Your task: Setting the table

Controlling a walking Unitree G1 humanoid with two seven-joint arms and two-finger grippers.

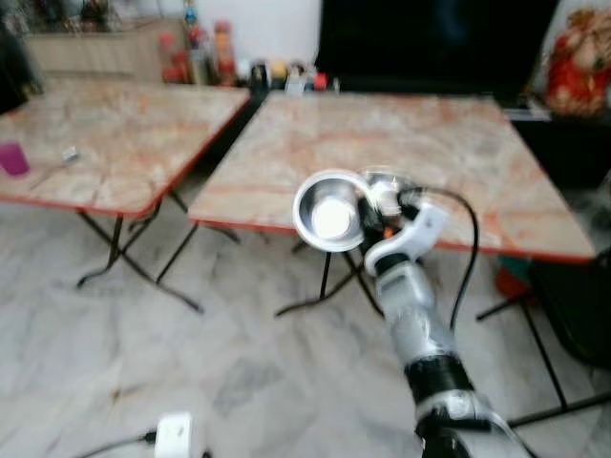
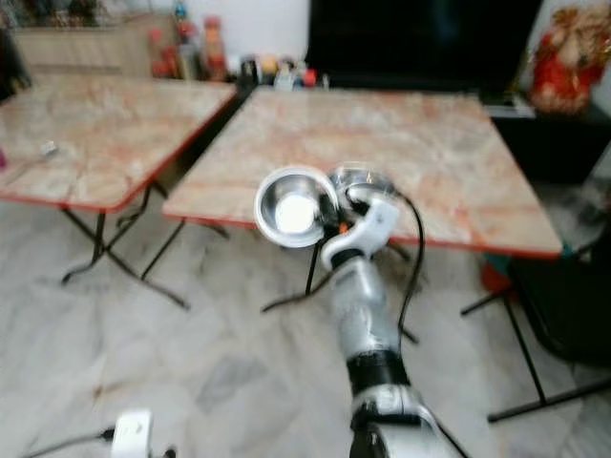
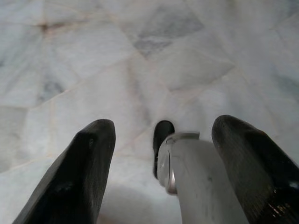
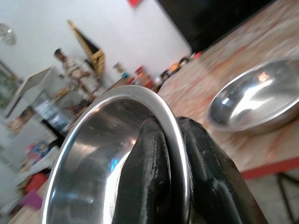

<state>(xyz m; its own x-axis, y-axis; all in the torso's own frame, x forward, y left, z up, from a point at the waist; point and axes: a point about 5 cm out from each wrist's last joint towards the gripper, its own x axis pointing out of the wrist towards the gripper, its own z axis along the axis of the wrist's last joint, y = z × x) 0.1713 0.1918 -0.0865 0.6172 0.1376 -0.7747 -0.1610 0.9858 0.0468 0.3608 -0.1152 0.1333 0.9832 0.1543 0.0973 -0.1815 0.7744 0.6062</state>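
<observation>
steel caught the light at the centre of your head views: the right hand (image 1: 361, 212) gripped a shiny steel bowl (image 1: 329, 212) by its rim, tilted so its hollow faced your camera, at the near edge of the marble-patterned tabletop (image 1: 449, 153) with the red border. your right wrist view showed the two black fingers (image 4: 149, 172) pinched either side of that rim, one inside the bowl and one outside. beyond them, a second steel bowl (image 4: 254, 105) sat upright on the tabletop, close to its near red edge. in the head views that second bowl was mostly hidden behind the hand. your left hand (image 3: 159, 168) hung low over the pale marble floor (image 3: 140, 60), its two fingers spread apart with nothing between them. a second tabletop (image 1: 115, 143) of the same pattern stood to your left, apart from the first, carrying a purple cup (image 1: 13, 158) near its left edge. bottles and jars (image 1: 200, 55) lined the far wall, and the white housing on your left gripper showed low in the head views. the head views were blurred.
</observation>
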